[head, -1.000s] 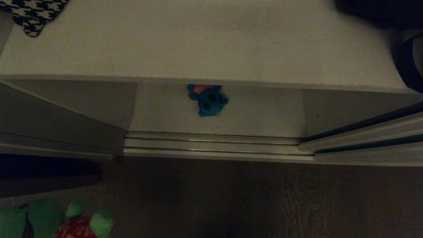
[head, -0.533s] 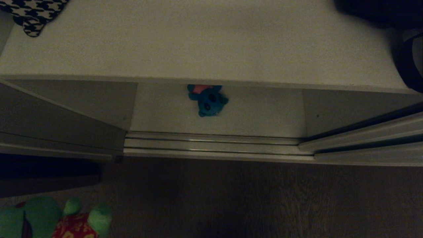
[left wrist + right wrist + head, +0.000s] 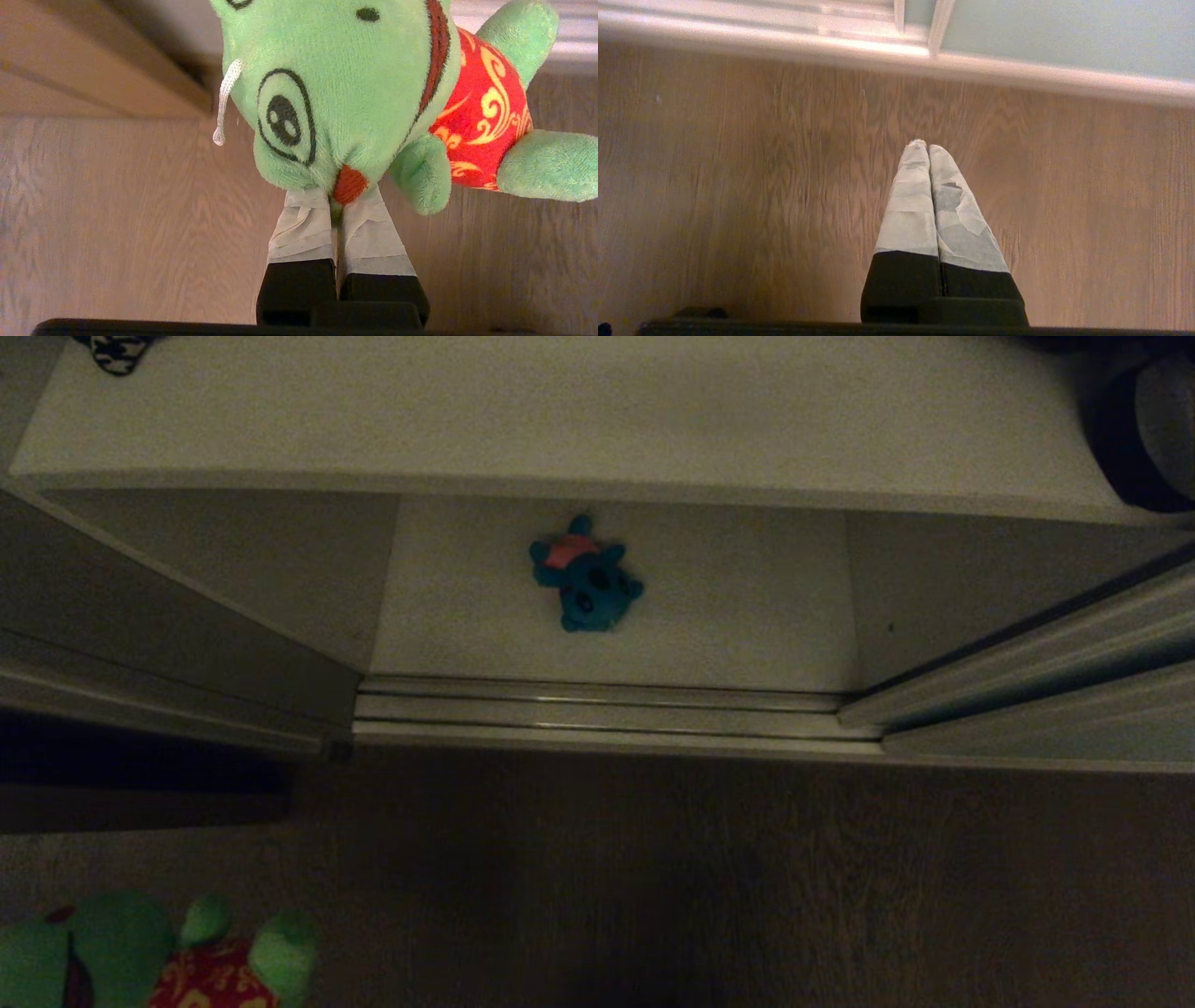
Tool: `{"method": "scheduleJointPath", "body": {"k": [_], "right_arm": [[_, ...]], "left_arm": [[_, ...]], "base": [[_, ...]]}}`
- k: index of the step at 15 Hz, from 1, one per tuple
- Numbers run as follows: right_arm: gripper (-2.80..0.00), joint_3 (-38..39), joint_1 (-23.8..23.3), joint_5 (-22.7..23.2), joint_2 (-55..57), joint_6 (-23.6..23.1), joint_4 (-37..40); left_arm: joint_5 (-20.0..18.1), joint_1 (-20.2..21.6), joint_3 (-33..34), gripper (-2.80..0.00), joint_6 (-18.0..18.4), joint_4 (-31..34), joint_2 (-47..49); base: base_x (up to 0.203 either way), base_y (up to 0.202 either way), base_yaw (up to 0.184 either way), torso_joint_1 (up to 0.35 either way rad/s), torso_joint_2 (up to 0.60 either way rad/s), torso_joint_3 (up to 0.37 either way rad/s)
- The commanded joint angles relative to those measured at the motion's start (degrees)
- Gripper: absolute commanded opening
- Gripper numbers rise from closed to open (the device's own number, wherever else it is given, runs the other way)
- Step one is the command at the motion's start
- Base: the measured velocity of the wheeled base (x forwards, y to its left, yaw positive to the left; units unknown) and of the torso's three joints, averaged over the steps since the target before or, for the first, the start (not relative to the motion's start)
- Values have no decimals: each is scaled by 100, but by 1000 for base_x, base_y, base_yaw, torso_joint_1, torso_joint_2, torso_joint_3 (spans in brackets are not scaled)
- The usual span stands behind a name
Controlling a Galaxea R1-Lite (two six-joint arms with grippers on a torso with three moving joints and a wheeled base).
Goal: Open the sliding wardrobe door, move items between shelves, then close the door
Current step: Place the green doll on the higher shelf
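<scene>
Door slid aside, the moving step is in hand. The left gripper (image 3: 343, 198) is clamped on the green toy (image 3: 345, 88), well in front of the floor track (image 3: 597, 709). The teal toy (image 3: 584, 577) lies on the bottom shelf (image 3: 738, 607) just behind the track. Next: carry the green toy onto a shelf. The right gripper (image 3: 924, 145) hangs closed, empty.

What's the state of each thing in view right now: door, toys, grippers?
sliding wardrobe door: slid aside, opening clear.
teal-blue plush toy: lying on the lower shelf, untouched.
green plush toy: pinched by the left gripper, hanging above the wooden floor.
right gripper: shut, empty, above the floor.
upper shelf: bare in the middle.
</scene>
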Motion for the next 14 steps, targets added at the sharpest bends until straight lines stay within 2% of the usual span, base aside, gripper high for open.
{"method": "scheduleJointPath", "body": {"k": [1, 7, 14], "right_arm": [[-280, 0, 5, 2, -20, -2, -5], [-280, 0, 5, 2, -20, -2, -5], [-280, 0, 5, 2, -20, -2, -5]], "left_arm": [[1, 1, 1, -280, -12, -11, 27], [1, 1, 1, -280, -55, -11, 27], [23, 1, 1, -280, -276, -20, 27]], "base": [[-193, 0, -1, 1, 6, 1], [-182, 0, -2, 1, 0, 1], [0, 0, 0, 0, 0, 0]]}}
